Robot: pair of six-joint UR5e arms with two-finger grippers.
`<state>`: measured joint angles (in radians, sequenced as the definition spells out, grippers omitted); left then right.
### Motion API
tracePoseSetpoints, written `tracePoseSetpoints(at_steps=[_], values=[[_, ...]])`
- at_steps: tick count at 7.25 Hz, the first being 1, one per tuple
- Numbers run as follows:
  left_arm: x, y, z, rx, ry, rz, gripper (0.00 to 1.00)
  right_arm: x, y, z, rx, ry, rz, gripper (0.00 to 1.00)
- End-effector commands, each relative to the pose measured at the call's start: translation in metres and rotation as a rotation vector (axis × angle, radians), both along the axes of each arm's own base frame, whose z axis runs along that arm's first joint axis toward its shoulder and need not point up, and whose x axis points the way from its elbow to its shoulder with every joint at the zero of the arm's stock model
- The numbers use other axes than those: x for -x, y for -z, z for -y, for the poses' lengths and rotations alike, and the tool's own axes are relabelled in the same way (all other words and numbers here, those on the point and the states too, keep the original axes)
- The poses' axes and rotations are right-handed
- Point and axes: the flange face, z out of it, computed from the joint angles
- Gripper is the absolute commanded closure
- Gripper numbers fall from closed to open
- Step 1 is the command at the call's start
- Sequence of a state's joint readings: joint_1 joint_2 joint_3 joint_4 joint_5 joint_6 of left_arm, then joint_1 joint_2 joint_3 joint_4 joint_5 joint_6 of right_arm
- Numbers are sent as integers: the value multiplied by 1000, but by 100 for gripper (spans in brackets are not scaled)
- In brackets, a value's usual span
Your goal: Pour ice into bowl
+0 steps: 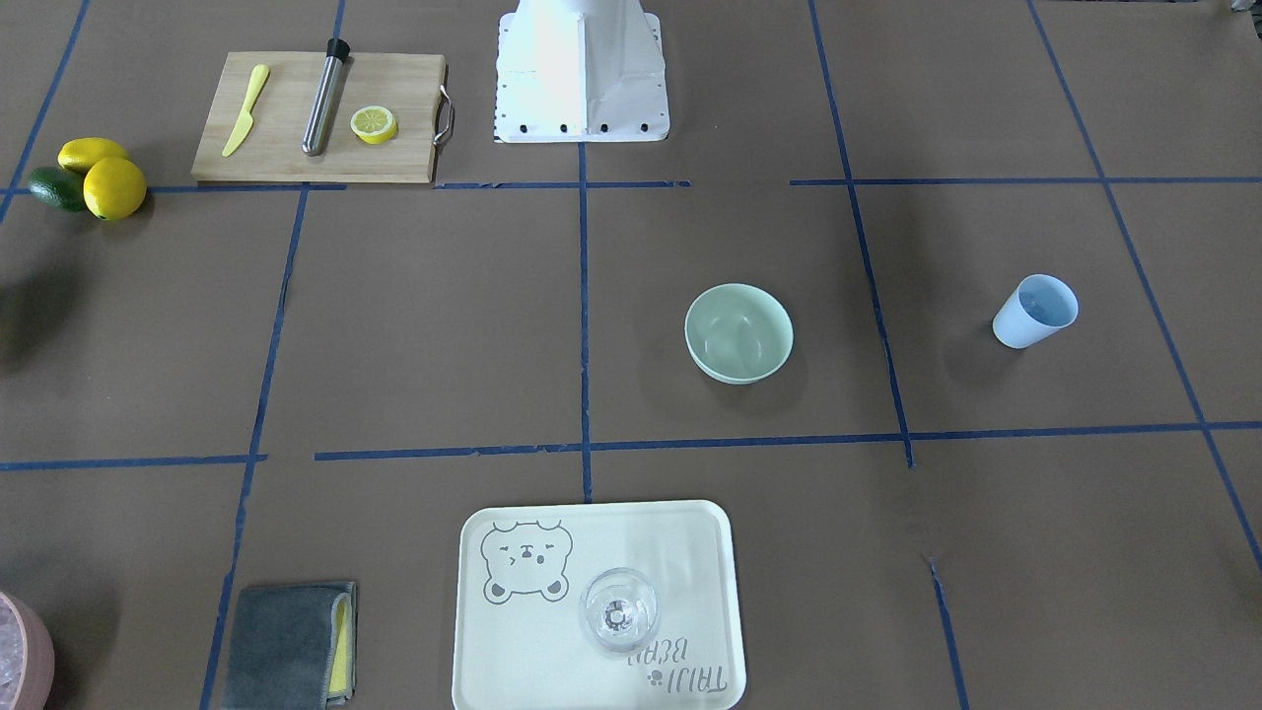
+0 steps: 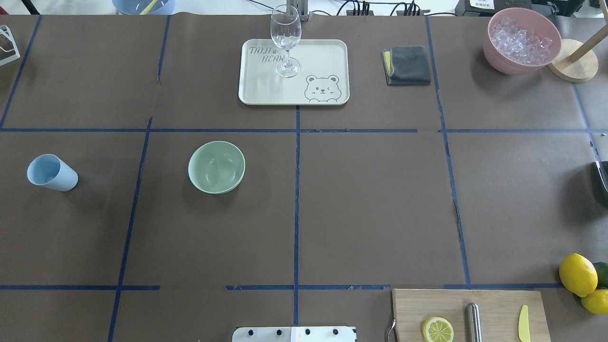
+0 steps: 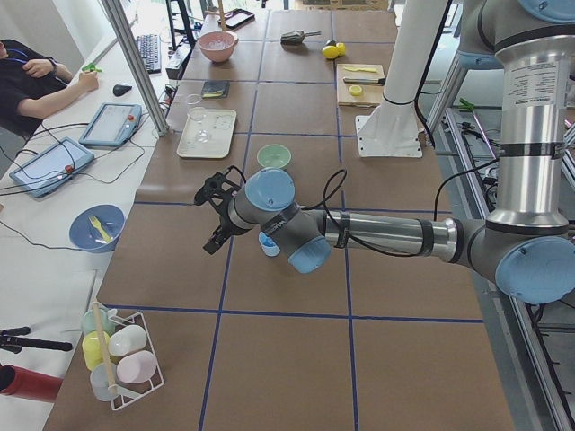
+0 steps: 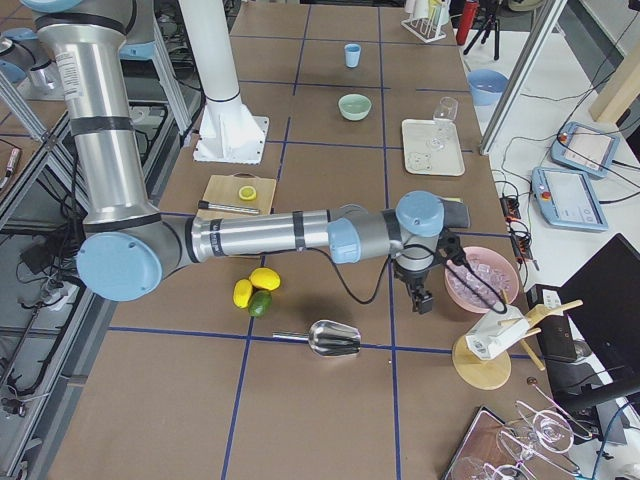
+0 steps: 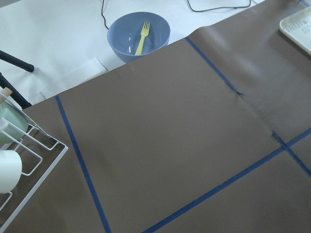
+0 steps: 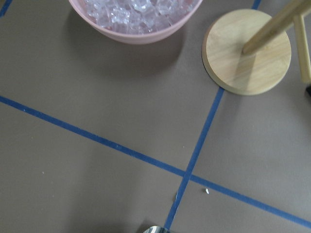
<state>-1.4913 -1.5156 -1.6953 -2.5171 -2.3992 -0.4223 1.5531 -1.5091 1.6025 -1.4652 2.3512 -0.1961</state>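
The pale mint-green bowl (image 1: 739, 332) (image 2: 216, 166) stands empty left of the table's middle, and shows small in the side views (image 3: 274, 156) (image 4: 354, 106). The ice (image 2: 520, 39) (image 6: 136, 8) fills a pink container (image 2: 494, 57) at the far right corner. My left gripper (image 3: 216, 217) hovers over the table's left end, near the light blue cup (image 2: 51, 173). My right gripper (image 4: 425, 292) hangs beside the pink container (image 4: 480, 296). Both grippers show only in the side views, and they are open.
A tray (image 2: 327, 52) with a wine glass (image 2: 286, 42) and a grey cloth (image 2: 407, 65) lie at the far side. A cutting board (image 2: 494, 304) with a lemon slice, lemons (image 2: 578, 274), a metal scoop (image 4: 335, 338) and a wooden stand (image 6: 248, 51) are on the right.
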Motion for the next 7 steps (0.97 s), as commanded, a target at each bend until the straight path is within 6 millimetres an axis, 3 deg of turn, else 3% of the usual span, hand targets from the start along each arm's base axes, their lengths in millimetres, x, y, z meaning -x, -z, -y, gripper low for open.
tracePoseSetpoints(at_steps=[1,3,5,7], values=[[-57,1,-25,-38,125,-28,0,-8,0,-61,59,-69,3,0],[-91,-4,-61,-9,232,-15,0,-8,8,-88,65,-90,11,0],[-104,-28,-104,-39,311,-32,0,-7,7,-93,64,-88,20,0],[-137,-42,-126,-26,390,-24,0,-7,7,-93,66,-88,18,0]])
